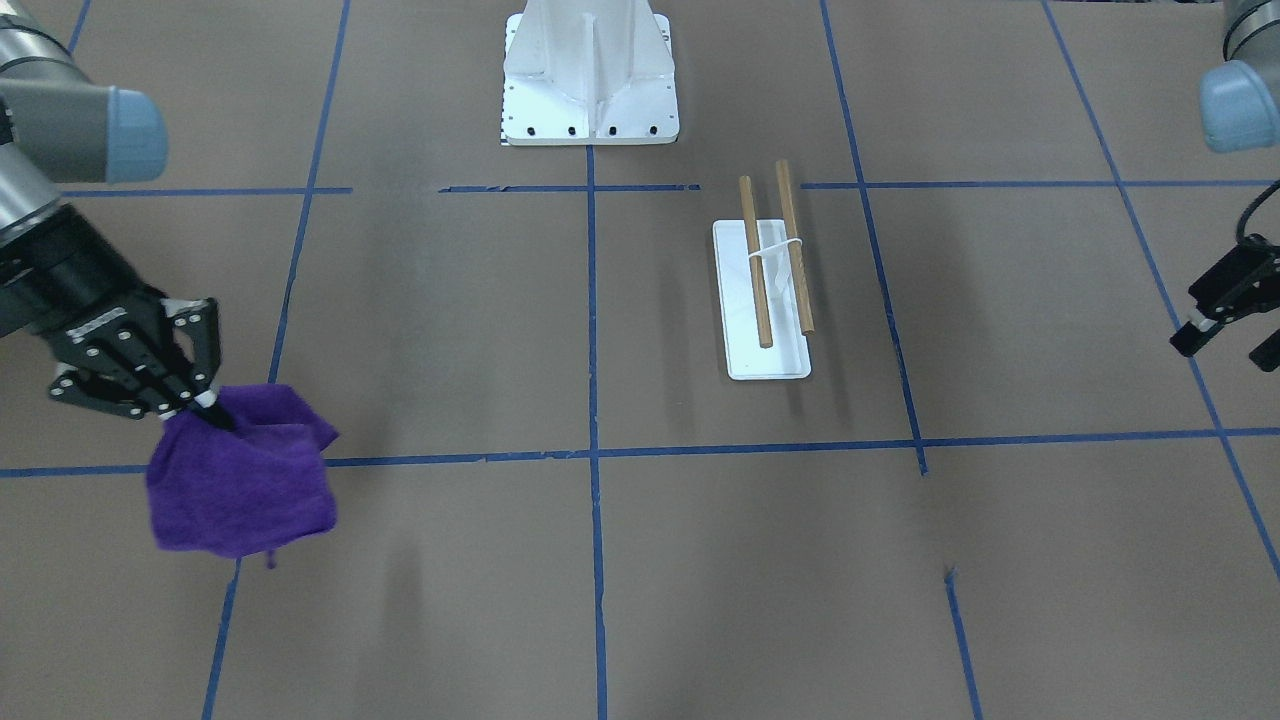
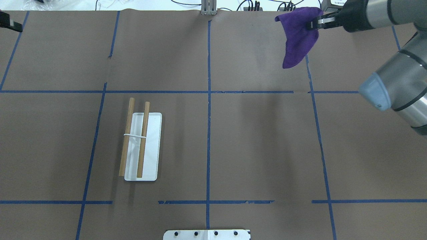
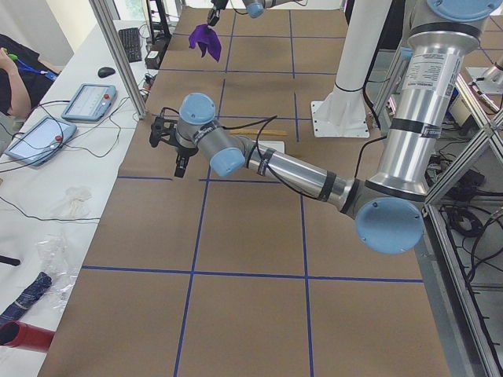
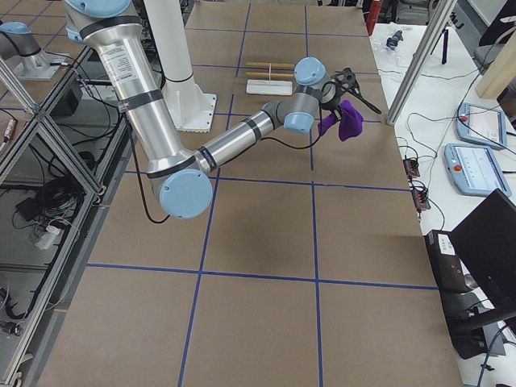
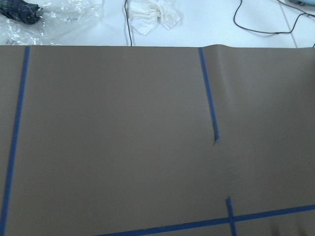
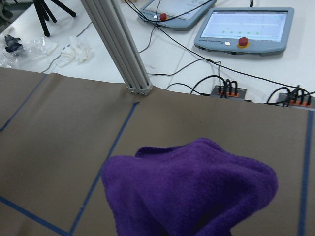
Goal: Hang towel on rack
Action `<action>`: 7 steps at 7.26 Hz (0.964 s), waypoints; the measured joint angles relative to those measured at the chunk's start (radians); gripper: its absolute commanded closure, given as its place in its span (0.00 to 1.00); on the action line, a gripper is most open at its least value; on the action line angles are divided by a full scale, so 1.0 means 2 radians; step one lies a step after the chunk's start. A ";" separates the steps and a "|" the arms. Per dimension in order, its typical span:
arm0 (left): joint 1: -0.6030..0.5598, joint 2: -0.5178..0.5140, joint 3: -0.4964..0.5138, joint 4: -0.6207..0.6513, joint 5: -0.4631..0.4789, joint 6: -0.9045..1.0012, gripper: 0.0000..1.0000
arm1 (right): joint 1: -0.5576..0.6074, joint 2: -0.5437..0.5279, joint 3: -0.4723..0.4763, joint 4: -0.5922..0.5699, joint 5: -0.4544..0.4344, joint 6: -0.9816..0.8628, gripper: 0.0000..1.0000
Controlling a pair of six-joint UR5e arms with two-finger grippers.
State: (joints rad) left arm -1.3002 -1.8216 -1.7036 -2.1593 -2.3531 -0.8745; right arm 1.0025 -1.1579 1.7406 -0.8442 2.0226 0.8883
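right fingers (image 4: 342, 97) — pinch purple towel (image 4: 351, 122) | towel hangs below them | rack (image 4: 268, 81) — well apart

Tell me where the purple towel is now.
The towel hangs top right in the overhead view, pinched by the right arm's fingers, far from the rack.

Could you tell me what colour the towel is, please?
Solid purple; the towel shows best in the front-facing view.

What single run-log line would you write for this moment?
right gripper: shut on towel, held above table | left gripper: open, empty | rack: bare
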 measured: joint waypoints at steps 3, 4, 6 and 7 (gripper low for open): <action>0.094 -0.057 0.026 -0.148 0.020 -0.197 0.00 | -0.127 0.022 0.017 0.094 -0.139 0.116 1.00; 0.122 -0.077 0.035 -0.194 0.041 -0.277 0.00 | -0.168 0.028 0.020 0.104 -0.183 0.123 1.00; 0.174 -0.128 0.047 -0.236 0.091 -0.426 0.00 | -0.221 0.036 0.023 0.109 -0.236 0.123 1.00; 0.196 -0.151 0.050 -0.245 0.118 -0.479 0.00 | -0.231 0.037 0.026 0.110 -0.244 0.122 1.00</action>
State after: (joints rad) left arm -0.9072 -2.1227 -1.6043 -2.6485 -2.1176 -1.8333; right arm 0.5396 -1.0840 1.7917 -0.6247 1.5350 1.1325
